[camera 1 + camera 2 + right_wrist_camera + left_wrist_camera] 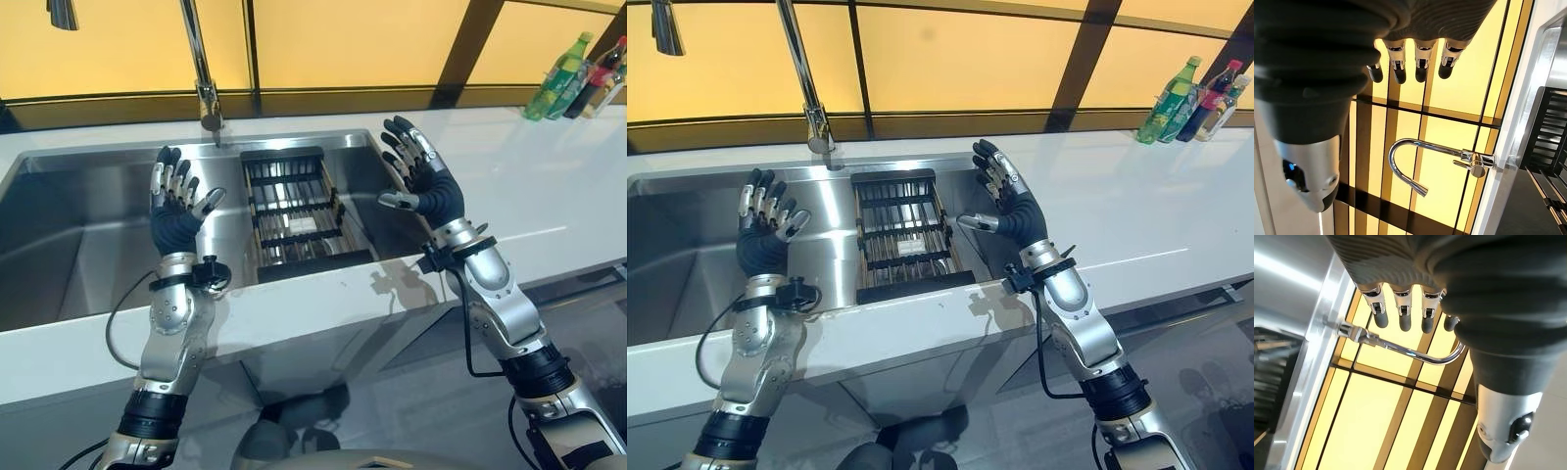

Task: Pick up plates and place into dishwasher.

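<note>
Silver-grey arms, dark ribbed wrist covers, silver dark-tipped fingers [174,182], black cables.

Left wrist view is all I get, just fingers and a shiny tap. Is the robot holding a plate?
Observer: No, the left hand is open and holds nothing, raised over the sink.
Operator: What about the other hand?
Observer: The right hand is open too, with nothing in it.
Operator: What's between them?
Observer: A dark rack sits in the sink, and I see no plate in it.
</note>
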`<state>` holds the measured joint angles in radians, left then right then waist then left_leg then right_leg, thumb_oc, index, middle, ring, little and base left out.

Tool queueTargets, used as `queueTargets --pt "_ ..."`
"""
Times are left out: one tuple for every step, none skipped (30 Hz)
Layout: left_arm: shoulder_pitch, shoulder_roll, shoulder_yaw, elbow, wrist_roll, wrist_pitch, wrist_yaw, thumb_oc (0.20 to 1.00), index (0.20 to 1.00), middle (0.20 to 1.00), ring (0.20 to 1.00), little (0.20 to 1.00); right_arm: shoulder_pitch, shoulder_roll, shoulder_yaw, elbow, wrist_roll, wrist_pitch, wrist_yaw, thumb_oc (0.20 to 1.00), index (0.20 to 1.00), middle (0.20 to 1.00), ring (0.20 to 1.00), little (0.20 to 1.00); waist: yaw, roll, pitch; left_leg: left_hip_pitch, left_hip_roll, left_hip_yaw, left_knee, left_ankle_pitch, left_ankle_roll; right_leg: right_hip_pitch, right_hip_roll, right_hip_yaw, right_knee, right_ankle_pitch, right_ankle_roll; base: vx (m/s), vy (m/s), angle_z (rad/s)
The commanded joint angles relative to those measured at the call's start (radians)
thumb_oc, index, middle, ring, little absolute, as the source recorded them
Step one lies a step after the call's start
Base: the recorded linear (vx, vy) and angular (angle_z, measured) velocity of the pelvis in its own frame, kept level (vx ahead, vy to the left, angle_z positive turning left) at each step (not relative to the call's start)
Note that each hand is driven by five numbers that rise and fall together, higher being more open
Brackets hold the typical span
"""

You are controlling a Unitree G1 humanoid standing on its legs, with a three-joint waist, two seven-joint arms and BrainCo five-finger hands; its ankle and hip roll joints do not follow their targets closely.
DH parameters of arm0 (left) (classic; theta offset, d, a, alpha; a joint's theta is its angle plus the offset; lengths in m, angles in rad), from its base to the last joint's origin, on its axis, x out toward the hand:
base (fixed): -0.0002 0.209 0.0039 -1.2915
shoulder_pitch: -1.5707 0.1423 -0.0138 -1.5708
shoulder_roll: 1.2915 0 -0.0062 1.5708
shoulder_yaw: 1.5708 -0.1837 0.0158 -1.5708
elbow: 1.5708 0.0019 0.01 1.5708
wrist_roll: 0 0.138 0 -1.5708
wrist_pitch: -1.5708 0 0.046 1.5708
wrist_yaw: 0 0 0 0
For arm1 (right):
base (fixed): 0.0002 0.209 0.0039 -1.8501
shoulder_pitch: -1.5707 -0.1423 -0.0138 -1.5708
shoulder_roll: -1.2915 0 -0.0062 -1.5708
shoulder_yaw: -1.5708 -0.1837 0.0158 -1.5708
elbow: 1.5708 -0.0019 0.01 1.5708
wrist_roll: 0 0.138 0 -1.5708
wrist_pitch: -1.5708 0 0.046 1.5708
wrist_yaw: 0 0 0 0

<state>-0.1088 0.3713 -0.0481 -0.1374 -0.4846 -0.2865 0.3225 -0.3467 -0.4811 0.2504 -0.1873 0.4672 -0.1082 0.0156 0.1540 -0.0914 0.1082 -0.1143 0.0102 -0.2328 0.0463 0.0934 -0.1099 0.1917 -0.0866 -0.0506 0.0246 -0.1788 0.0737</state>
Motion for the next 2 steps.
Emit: queueTargets --pt "-0.007 0.03 0.028 -0.049 0.014 -0.038 -0.018 1.0 1.0 1.0 1.0 1.0 -0.033 0.015 0.009 -0.034 0.017 -0.035 -0.016 1.0 1.0 1.0 1.0 1.0 -0.003 0.015 -0.053 0.029 0.045 0.054 0.083 -0.095 0.001 -0.118 -0.049 -0.046 -0.059 0.203 0.017 -0.02 -0.029 0.2" --pt "-0.014 0.027 0.023 -0.048 0.014 -0.034 -0.018 1.0 1.0 1.0 1.0 1.0 -0.033 0.013 0.009 -0.031 0.018 -0.035 -0.02 1.0 1.0 1.0 1.0 1.0 -0.01 0.019 -0.053 0.031 0.049 0.078 0.076 -0.094 -0.001 -0.115 -0.053 -0.057 -0.065 0.207 0.019 -0.02 -0.021 0.25"
